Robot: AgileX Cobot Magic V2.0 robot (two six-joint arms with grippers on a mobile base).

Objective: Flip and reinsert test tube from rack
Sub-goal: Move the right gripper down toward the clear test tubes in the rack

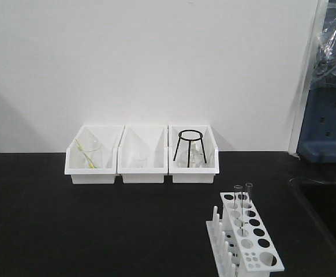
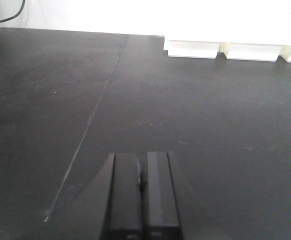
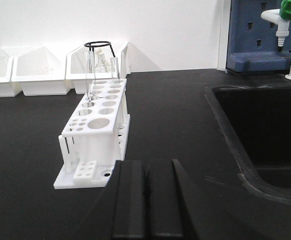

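Left hand (image 2: pixel 143 167) pressed together, right hand (image 3: pixel 145 170) likewise, test tubes (image 3: pixel 89 75) upright in rack (image 3: pixel 93 144)

Three white bins (image 1: pixel 142 175) and a sink (image 3: pixel 238 150).
Bins stand at 12 o'clock, the rightmost holding a black tripod (image 1: pixel 190 139); the sink lies at 3 o'clock.

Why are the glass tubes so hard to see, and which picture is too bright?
Front view: the tubes are clear, so only thin outlines show against the black table. Right wrist view: they show a bit sharper before the white bins. Left wrist view is brightest: the bins wash out into the wall.
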